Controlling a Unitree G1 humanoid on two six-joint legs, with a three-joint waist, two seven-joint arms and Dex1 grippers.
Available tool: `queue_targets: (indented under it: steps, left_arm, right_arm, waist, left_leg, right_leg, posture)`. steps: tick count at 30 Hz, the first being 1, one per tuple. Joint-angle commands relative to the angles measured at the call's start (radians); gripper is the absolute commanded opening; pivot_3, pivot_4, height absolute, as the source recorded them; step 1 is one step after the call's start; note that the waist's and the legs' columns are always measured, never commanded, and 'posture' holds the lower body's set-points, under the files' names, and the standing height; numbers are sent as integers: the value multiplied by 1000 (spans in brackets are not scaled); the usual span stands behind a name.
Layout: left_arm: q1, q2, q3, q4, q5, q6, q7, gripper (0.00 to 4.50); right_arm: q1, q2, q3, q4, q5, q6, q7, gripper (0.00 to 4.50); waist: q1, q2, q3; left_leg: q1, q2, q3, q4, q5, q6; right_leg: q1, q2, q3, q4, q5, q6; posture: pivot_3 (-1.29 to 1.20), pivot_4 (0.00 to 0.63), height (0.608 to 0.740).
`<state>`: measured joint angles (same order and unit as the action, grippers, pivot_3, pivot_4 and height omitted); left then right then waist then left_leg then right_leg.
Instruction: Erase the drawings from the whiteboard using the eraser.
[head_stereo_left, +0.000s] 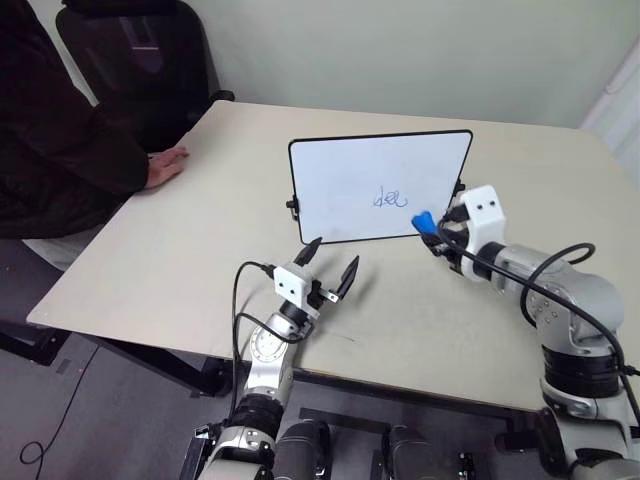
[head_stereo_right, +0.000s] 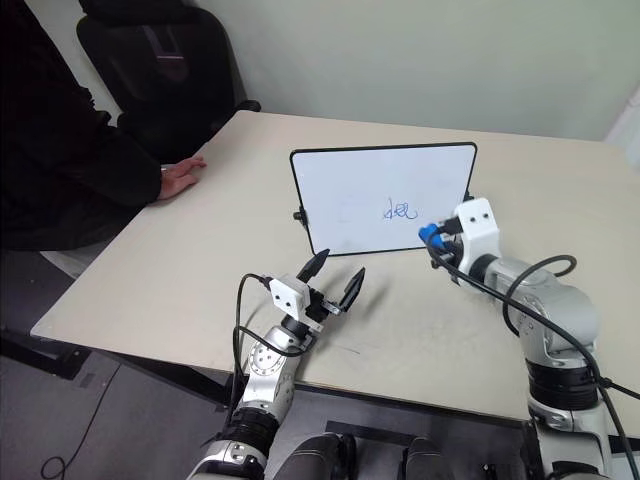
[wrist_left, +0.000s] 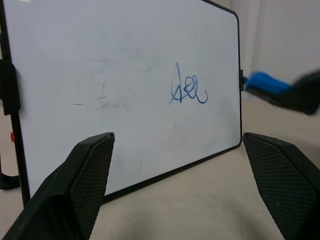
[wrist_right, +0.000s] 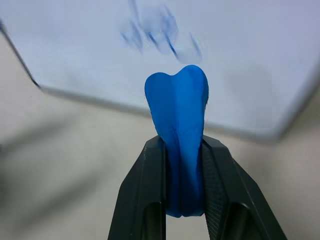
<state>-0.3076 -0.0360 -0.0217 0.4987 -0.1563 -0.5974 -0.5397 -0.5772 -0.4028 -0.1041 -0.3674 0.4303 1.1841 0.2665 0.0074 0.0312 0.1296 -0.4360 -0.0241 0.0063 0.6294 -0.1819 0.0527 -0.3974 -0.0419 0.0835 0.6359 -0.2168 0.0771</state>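
Plainly squashed blue eraser (wrist_right: 177, 150), loopy drawings (wrist_left: 188, 90)

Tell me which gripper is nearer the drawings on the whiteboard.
Right. The right gripper, clamping the eraser, sits just beside the drawings; the left gripper hangs open before the whiteboard's lower edge.

**Eraser pinched at the board's lower right corner**

You have the whiteboard (head_stereo_left: 370, 180) standing nearly upright on the table (head_stereo_left: 180, 250), white face toward you, thin black frame, rounded corners, a small black knob on each side. The drawings (head_stereo_left: 390, 199) are a small dark-blue looping scribble right of centre, lower half, intact. The eraser (head_stereo_left: 422, 220), a small bright blue block, sits squeezed between the right gripper's (wrist_right: 182, 150) jaws, just beside the board's lower right corner.
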Motion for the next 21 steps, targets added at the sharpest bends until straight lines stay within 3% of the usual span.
queue_targets:
  steps: [1,3,11,16,21]
  left_arm:
    - [19,-4,-19,-37,-12,20,-2,4500]
    - [19,-2,-19,-48,-13,29,-1,4500]
    - [-1,0,-17,-31,-13,38,3,4500]
    - [-9,-7,-16,6,-4,15,11,4500]
    - [3,-18,-30,-23,8,18,27,4500]
  right_arm:
    - [-65,72,-3,-15,10,-34,-34,777]
    - [-99,116,22,10,-5,-48,-48,777]
    - [-181,179,91,136,-73,-167,-59,777]
    - [-223,188,123,255,-138,-244,-70,777]
    - [-238,209,138,379,-196,-292,-93,777]
  waist:
    - [-1,0,0]
    - [0,0,0]
    - [1,0,0]
    - [1,0,0]
    - [0,0,0]
  left_leg:
    - [0,0,0,1,-1,1]
    - [-1,0,0,1,3,10]
    - [-1,0,0,1,2,9]
    - [-1,0,0,1,-3,-1]
    - [-1,0,0,2,-3,-1]
  right_leg:
    - [0,0,0,0,2,-4]
    - [-1,0,0,0,1,-6]
    - [-2,-1,-1,1,0,-8]
    - [-4,-1,-1,4,1,-9]
    - [-5,-1,-1,7,1,-10]
  posture:
    - [0,150,740]
    - [0,150,740]
    - [0,150,740]
    - [0,150,740]
    - [0,150,740]
